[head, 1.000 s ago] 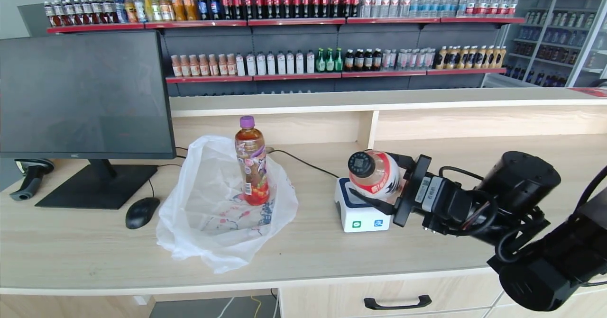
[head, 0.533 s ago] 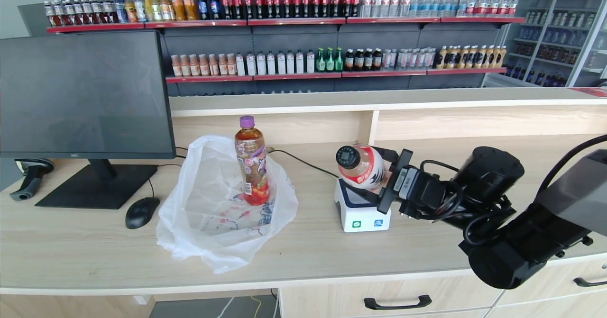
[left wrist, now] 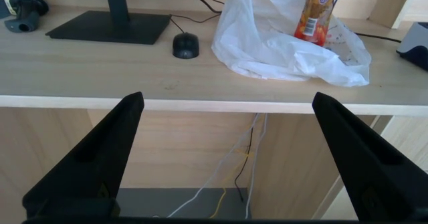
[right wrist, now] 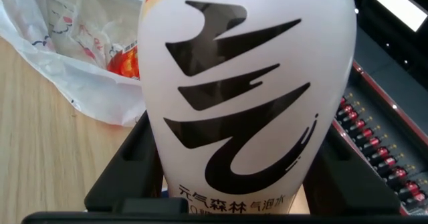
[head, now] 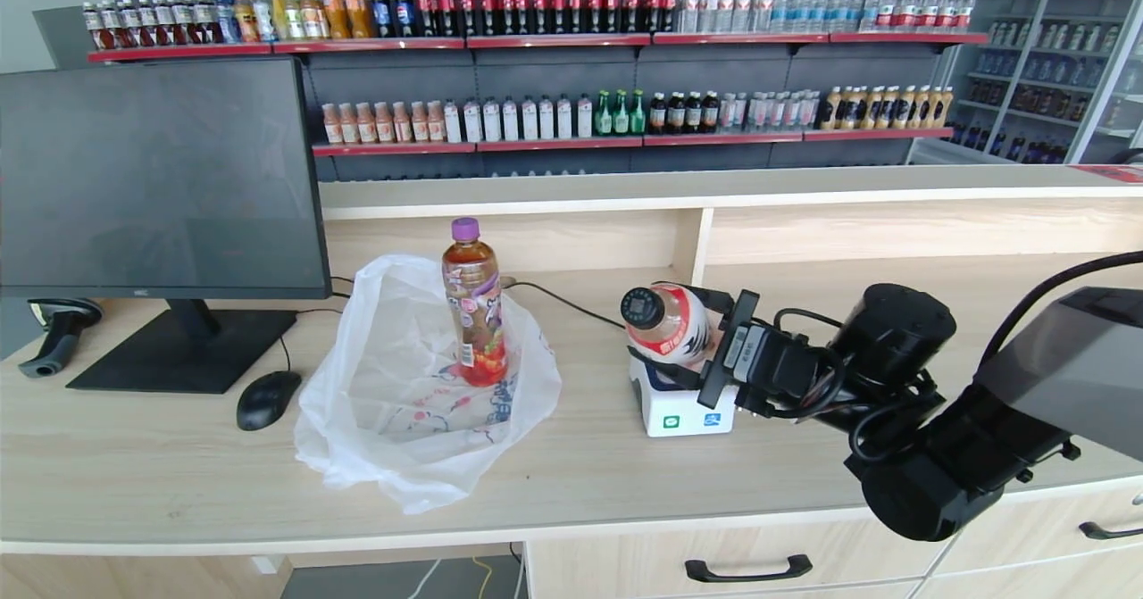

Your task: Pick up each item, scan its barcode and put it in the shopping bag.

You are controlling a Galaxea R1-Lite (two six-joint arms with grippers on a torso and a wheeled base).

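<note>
White bottle [head: 670, 324]: lay on its side with the black cap toward the shopping bag, held just above the scanner box; whether it touched the box could not be told.
Right gripper [head: 683, 331]: its fingers [right wrist: 127, 174] pinched the bottle's body from two sides.
Scanner box [head: 683, 411]: white, stood on the worktop [head: 580, 474] directly beneath the bottle.
Shopping bag [head: 420, 411]: clear plastic, open and slumped on the worktop, to the robot's left of the box.
Tea bottle [head: 473, 313]: purple cap, upright inside the bag.
Left gripper [left wrist: 227, 157]: fingers [left wrist: 100, 164] spread wide around nothing, in front of the worktop's front edge.
Mouse [head: 266, 400]: near the bag, beside the monitor [head: 161, 179] stand.
Handheld scanner [head: 58, 331]: at the far left edge.
</note>
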